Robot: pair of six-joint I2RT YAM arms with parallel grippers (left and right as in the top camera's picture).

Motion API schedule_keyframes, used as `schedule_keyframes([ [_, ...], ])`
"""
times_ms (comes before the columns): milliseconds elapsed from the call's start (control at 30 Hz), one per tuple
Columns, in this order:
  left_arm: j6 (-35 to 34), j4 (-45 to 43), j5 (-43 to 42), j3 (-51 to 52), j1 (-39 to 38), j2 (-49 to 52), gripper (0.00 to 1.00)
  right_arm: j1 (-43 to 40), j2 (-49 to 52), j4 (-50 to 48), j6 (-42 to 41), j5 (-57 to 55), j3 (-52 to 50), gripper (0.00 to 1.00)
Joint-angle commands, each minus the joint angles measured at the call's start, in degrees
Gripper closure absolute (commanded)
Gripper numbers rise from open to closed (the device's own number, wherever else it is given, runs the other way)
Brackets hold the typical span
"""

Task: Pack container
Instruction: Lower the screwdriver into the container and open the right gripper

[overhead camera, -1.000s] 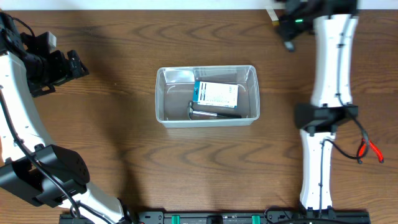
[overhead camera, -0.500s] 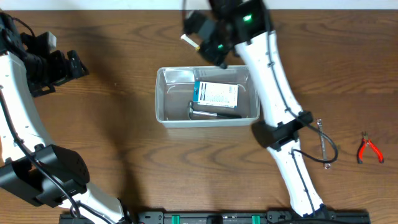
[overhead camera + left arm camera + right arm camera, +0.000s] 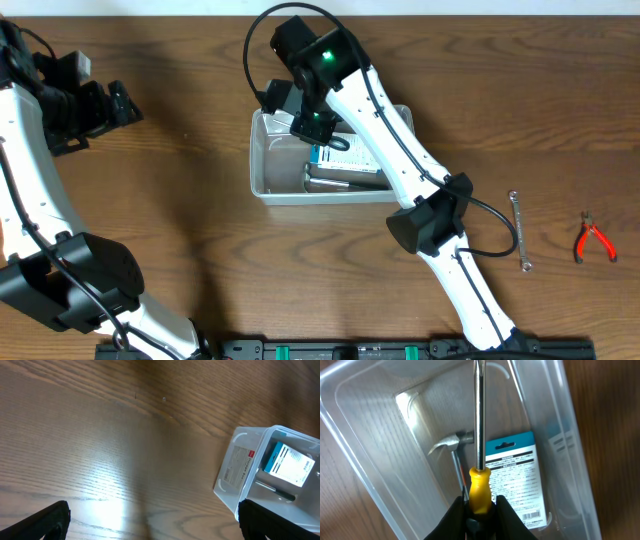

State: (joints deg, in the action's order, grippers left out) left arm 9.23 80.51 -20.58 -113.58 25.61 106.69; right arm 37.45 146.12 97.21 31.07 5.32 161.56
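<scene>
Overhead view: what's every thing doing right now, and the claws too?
Container: open, holding box and hammer.
Screwdriver: held, about level above container.
Right claw: shut on screwdriver.
Left claw: open, empty.
Wrench: flat on table.
Pliers: flat on table.

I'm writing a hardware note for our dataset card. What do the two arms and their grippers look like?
Both arms are smooth white links joined by black joint housings, with thin black cables looping outside. The right arm shows a green light near its wrist; the left arm shows none. The left gripper and right gripper are black.
</scene>
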Motion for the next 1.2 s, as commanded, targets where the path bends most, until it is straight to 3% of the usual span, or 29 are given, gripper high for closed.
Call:
schedule_keyframes([
  [0,0.3,0.0,0.7,0.1,0.0,0.6,0.02,0.6,-1.6,0.1,1.1,0.8,-0.4,0.96],
  [733,0.3,0.0,0.7,0.1,0.0,0.6,0.02,-0.7,-1.6,-0.1,3.3,4.0,-12.9,0.93],
  [1167,0.3,0.0,0.7,0.1,0.0,0.6,0.02,-2.6,-1.6,-0.6,4.0,4.1,-13.5,0.9],
])
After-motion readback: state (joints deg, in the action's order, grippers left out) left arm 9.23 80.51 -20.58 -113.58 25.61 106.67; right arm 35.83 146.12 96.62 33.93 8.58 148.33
